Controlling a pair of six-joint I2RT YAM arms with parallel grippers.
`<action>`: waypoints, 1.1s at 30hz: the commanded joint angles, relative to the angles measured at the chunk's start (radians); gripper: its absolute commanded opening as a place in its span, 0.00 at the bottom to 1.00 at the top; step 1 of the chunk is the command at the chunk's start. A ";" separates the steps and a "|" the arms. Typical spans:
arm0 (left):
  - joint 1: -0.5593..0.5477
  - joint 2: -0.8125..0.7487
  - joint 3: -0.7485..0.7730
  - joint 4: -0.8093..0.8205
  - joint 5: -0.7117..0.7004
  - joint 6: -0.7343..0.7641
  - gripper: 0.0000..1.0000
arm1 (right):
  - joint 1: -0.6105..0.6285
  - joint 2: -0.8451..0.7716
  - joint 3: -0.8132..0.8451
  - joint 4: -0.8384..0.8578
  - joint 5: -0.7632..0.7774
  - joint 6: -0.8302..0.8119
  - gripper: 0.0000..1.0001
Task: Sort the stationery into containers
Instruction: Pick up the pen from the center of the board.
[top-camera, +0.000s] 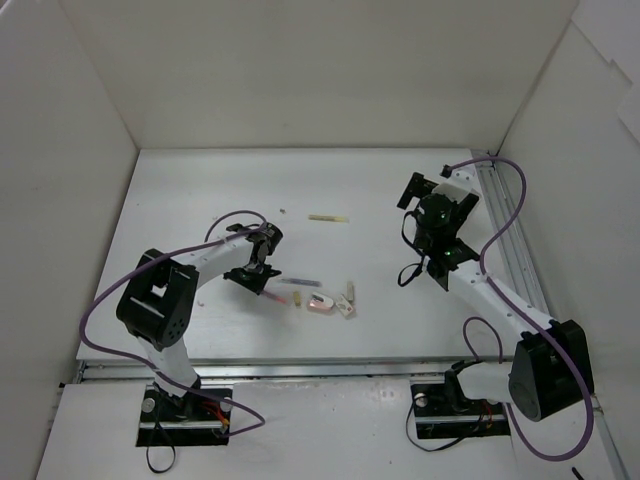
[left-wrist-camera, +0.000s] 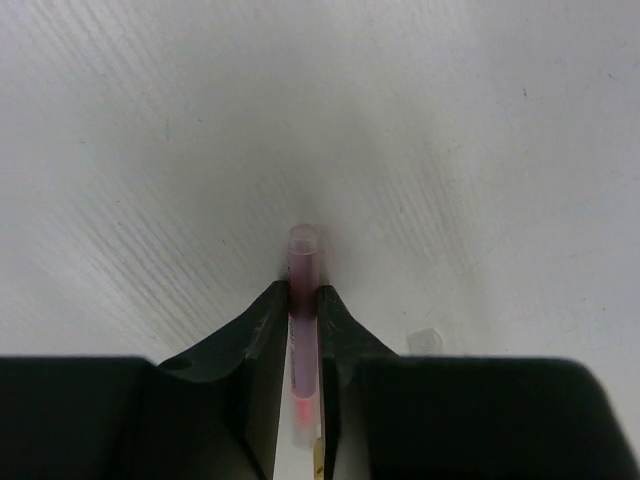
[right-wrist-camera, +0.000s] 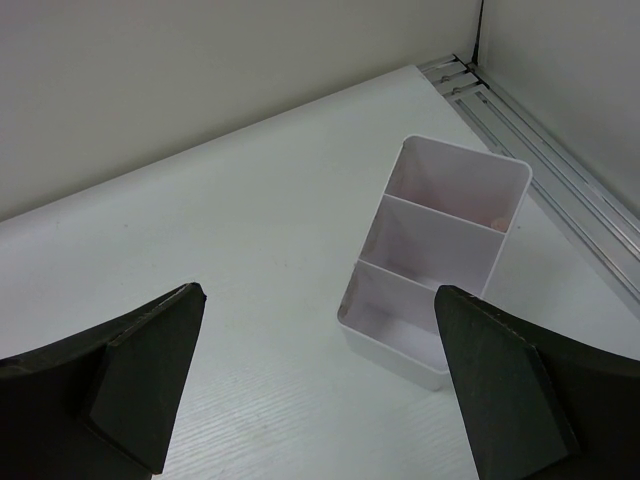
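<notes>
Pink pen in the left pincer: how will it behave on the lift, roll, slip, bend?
Probably stiff and light: the pink pen is a thin straight tube. It looks round and smooth, so it may slide lengthwise in the left pincer, lying parallel to its jaws. Released on the table, it would likely roll.

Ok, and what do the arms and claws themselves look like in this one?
The left arm and right arm have white links and bulky black joint housings. A purple cable loops along each: left cable, right cable. The left claw and right claw have matte black, wedge-shaped fingers. No markings visible.
</notes>
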 joint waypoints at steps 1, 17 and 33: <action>-0.001 -0.023 0.018 -0.091 -0.042 -0.032 0.09 | 0.007 -0.046 0.003 0.074 0.041 -0.011 0.98; -0.068 -0.279 0.081 0.030 -0.359 0.265 0.00 | 0.009 -0.056 0.003 0.089 -0.498 -0.147 0.98; -0.096 -0.618 -0.220 1.014 0.487 1.397 0.00 | 0.061 0.113 0.137 0.011 -1.502 -0.146 0.98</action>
